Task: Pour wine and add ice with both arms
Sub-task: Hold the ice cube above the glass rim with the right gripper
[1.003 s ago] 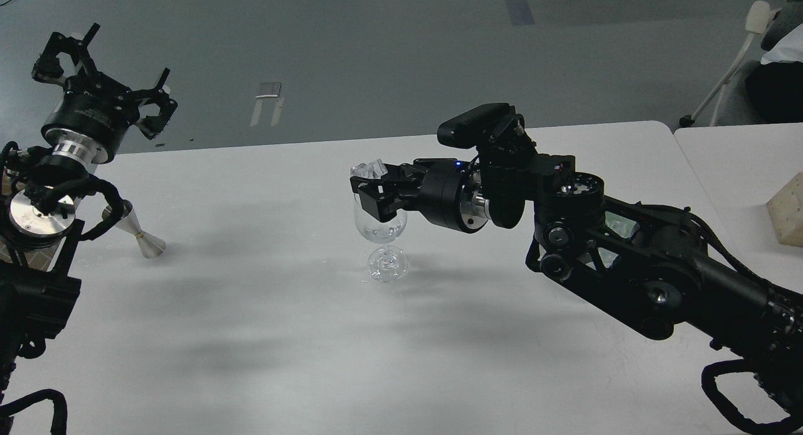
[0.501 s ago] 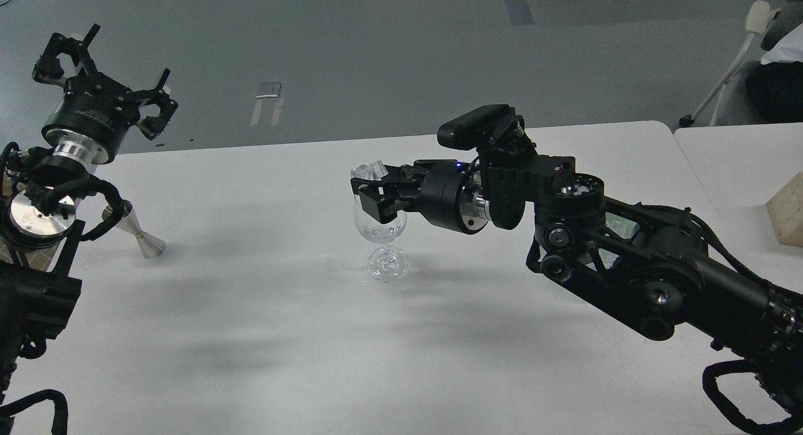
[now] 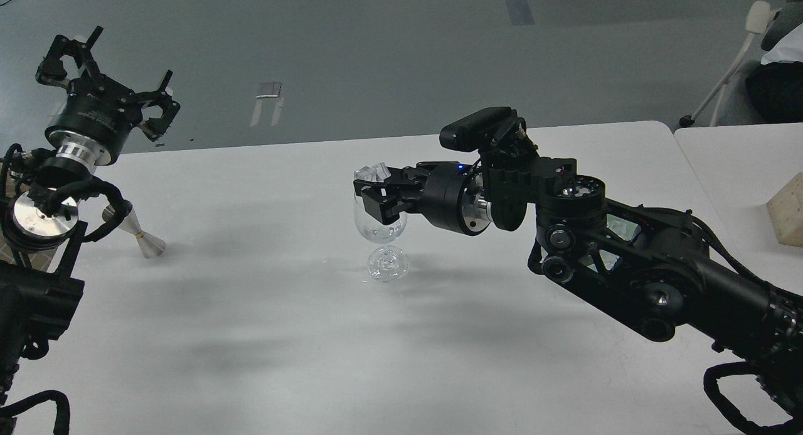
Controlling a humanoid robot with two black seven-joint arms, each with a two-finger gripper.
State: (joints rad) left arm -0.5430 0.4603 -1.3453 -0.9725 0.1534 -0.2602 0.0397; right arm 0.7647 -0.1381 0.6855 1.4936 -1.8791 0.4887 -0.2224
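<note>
**Desk:** What is the ice doing in this one?

**Caption:** A clear cube of ice is sitting pinched at the tip of the right tool, directly over the mouth of the wine glass that is standing upright mid-bench. The tool's fingers are closing tightly around the cube, so it is not yet in the bowl.

**Desk:** And the wine?

**Caption:** Nothing I can make out. The bowl is looking clear, and any colourless liquid in it is too faint to tell.

**Desk:** So which step is running?

**Caption:** By my reading, the ice step: the right arm is reaching in from the right and holding the cube over the rim, ready for release.

**Desk:** The other arm?

**Caption:** The left tool is hanging high at the far left, well apart from the glass, its prongs spreading wide and gripping nothing. Just below it a small metal jigger is standing tilted on the white bench.

**Desk:** What is the next move asking for?

**Caption:** Probably a gentle parting of the right tool's fingers with the cube centred over the opening. The lower finger is sitting very close to the rim, perhaps touching it, so any sideways nudge is risking a tipped glass.
</note>
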